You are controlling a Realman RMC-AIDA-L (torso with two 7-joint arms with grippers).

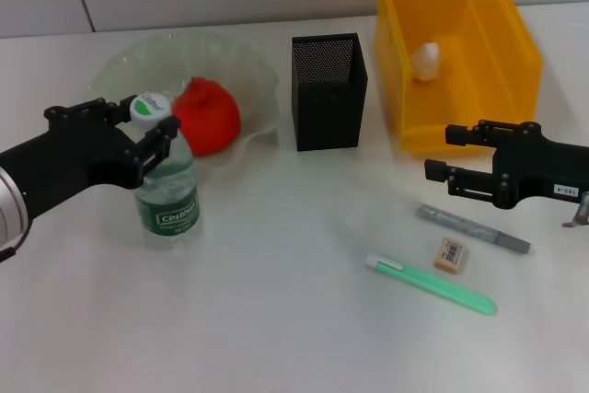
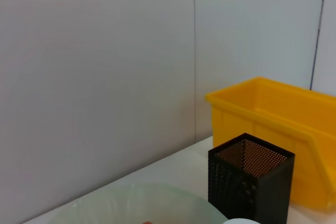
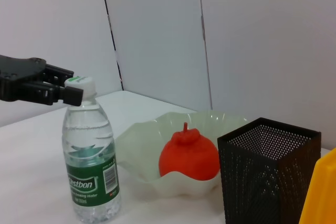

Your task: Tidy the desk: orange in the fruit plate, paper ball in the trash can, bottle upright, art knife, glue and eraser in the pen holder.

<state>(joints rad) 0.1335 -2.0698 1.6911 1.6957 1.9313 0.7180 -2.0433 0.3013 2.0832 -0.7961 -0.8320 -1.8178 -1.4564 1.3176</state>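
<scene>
Bottle: the bottle (image 1: 168, 192) stands upright on the table (image 1: 276, 319) at the near left, cap on, just in front of the fruit plate.
Left gripper: the left gripper (image 1: 147, 124) is at the bottle's cap, one finger on either side of it. The fingers (image 1: 158, 140) sit close against the neck, but whether they clamp it or merely bracket it cannot be told.
Orange: the orange (image 1: 206, 115) rests inside the fruit plate (image 1: 248, 71), at the far left of the table, behind the bottle.
Pen holder: the pen holder (image 1: 329, 91) stands upright at far centre, between the fruit plate and the trash can. Nothing can be made out inside it.
Trash can: the trash can (image 1: 479, 62) sits at the far right; the paper ball (image 1: 426, 60) lies on its floor.
Right gripper: the right gripper (image 1: 446, 154) hovers at the right, just in front of the trash can and above the table, its fingers spread apart and holding nothing.
Eraser: the eraser (image 1: 451, 254) lies flat at the near right, between two long items.
Grey item: a slim grey stick (image 1: 474, 228) lies just beyond the eraser, nearly under the right gripper.
Green item: a slim green stick (image 1: 431, 284) lies just nearer than the eraser. The green one is the knife and the grey one the glue.
</scene>
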